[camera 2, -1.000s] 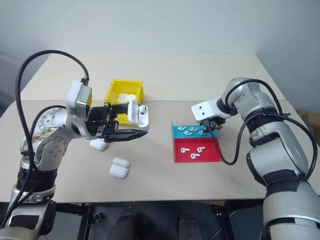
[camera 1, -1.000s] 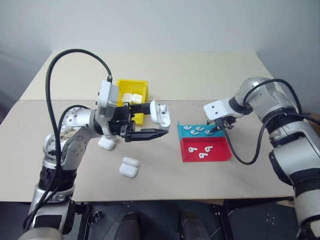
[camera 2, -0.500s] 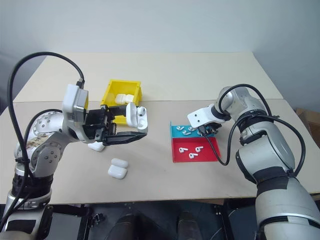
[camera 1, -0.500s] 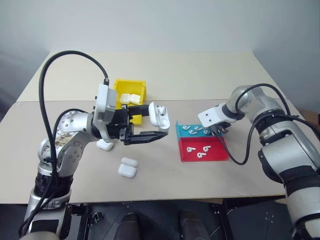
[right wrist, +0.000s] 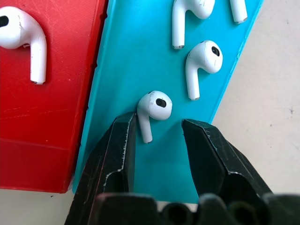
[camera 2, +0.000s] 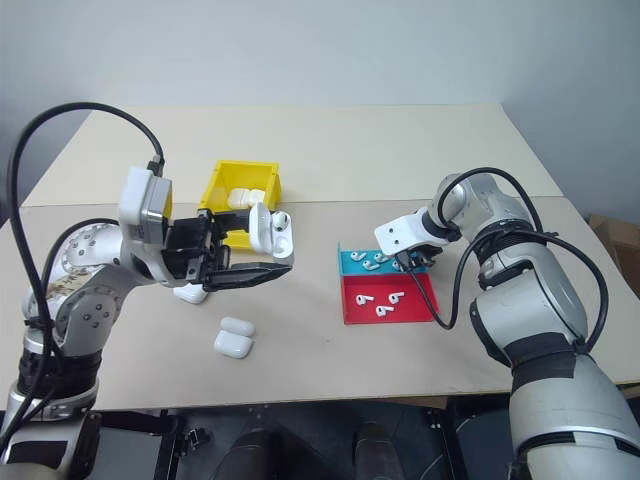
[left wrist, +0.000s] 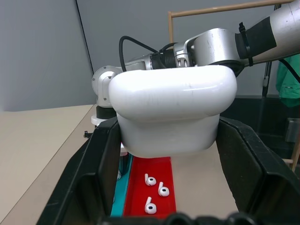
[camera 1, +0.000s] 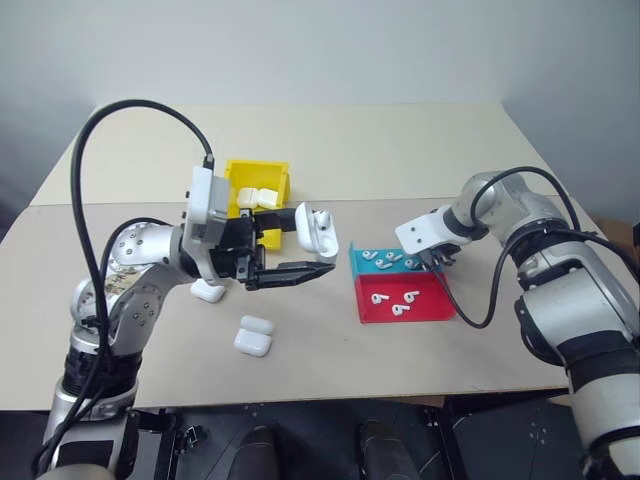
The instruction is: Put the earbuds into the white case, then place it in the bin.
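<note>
Left gripper (camera 1: 300,245) clamps an open white case (camera 1: 316,229) above the table; right gripper (right wrist: 158,136) parted around an earbud (right wrist: 152,111) in the blue tray (right wrist: 136,56).

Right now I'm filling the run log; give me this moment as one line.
left gripper: shut on white case, lid open | right gripper: open around earbud in blue tray | bin: holds cases

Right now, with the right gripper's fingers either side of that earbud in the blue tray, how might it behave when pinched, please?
The earbud looks glossy and rounded, so it may squirt out from the right gripper. It is tiny, probably very light. Lying flat on the blue tray, it may slide rather than lift.
</note>
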Motion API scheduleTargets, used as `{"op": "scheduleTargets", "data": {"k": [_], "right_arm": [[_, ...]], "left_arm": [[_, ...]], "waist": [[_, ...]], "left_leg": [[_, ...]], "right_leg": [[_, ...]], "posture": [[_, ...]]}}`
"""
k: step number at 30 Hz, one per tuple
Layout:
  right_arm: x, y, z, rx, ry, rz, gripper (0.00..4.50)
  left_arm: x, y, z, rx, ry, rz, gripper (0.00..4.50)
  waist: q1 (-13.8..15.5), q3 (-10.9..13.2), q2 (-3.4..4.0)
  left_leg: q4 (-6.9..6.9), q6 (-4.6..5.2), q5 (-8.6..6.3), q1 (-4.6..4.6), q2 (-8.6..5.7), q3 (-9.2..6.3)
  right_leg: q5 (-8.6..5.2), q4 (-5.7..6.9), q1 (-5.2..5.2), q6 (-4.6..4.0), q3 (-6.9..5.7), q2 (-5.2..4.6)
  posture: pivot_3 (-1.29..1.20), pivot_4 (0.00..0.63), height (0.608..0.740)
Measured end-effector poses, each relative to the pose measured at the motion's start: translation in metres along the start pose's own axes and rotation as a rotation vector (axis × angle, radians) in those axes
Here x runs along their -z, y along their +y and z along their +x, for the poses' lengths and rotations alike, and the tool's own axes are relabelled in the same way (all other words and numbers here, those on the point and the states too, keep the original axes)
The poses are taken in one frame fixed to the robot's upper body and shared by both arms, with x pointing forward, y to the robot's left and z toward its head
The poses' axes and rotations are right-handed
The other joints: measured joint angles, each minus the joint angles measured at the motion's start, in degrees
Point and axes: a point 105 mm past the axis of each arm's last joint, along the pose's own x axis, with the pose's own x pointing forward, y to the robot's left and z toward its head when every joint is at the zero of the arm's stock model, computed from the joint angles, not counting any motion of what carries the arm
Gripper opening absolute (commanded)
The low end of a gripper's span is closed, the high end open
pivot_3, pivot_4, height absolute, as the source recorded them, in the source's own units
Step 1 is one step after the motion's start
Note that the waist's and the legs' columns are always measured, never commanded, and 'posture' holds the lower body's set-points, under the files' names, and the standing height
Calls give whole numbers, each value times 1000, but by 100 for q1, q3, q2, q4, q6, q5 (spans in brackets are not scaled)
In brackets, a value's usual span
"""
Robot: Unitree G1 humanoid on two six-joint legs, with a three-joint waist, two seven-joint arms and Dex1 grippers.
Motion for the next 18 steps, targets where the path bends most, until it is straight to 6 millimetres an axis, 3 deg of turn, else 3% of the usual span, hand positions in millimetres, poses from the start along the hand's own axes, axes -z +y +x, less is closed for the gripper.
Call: {"op": "scheduleTargets", "data": {"k": [18], "right_arm": [[-3,-2,1,7,-18,3,1997]], "left_arm": [[-1,-1,1,-1,1,7,2807]], "waist": [[-9,0,0]], "left_leg": [[0,0,0,0,0,0]], "right_leg": [[0,0,0,0,0,0]], "posture": [[0,150,740]]}}
